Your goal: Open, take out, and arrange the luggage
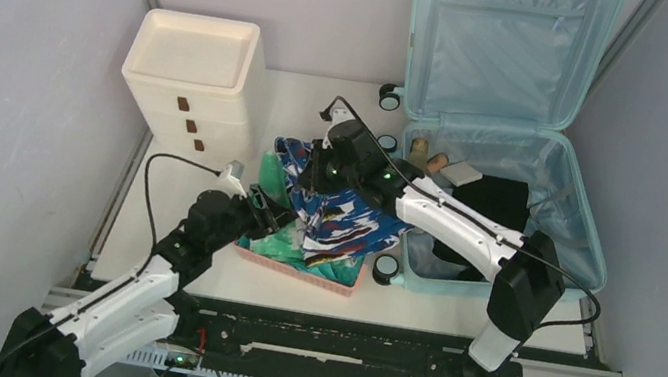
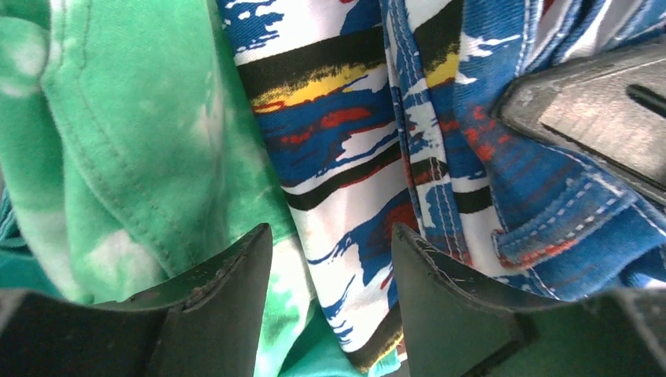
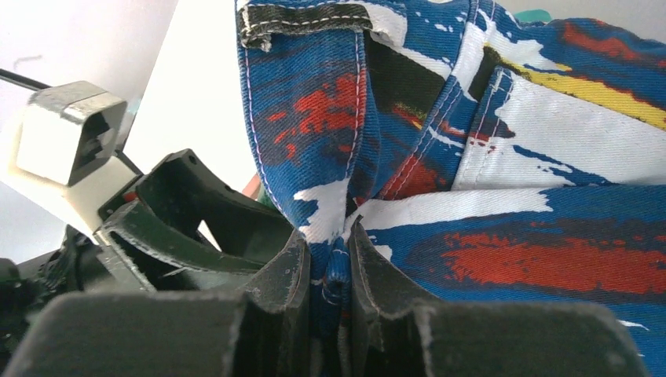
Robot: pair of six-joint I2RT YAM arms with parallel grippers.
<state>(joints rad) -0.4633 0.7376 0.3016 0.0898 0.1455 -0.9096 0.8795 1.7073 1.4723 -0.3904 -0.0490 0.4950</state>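
Note:
The pale aqua luggage (image 1: 580, 192) lies open at the right, its lid (image 1: 505, 44) propped upright. A blue, white and red patterned garment (image 1: 350, 220) hangs over the pink basket (image 1: 297, 269). My right gripper (image 3: 328, 239) is shut on a seam of this garment (image 3: 550, 196); in the top view it (image 1: 313, 170) sits on the garment's upper left part. My left gripper (image 2: 330, 236) is open, its jaws standing either side of a fold of the patterned garment (image 2: 345, 133), beside a green tie-dye garment (image 2: 133, 133). From above, the left gripper (image 1: 276, 220) is at the basket's left edge.
A cream drawer cabinet (image 1: 191, 75) stands at the back left. Inside the luggage lie a black garment (image 1: 500, 200), a white item (image 1: 461, 174) and small tan items (image 1: 420, 150). The right gripper's finger (image 2: 597, 110) shows close by in the left wrist view.

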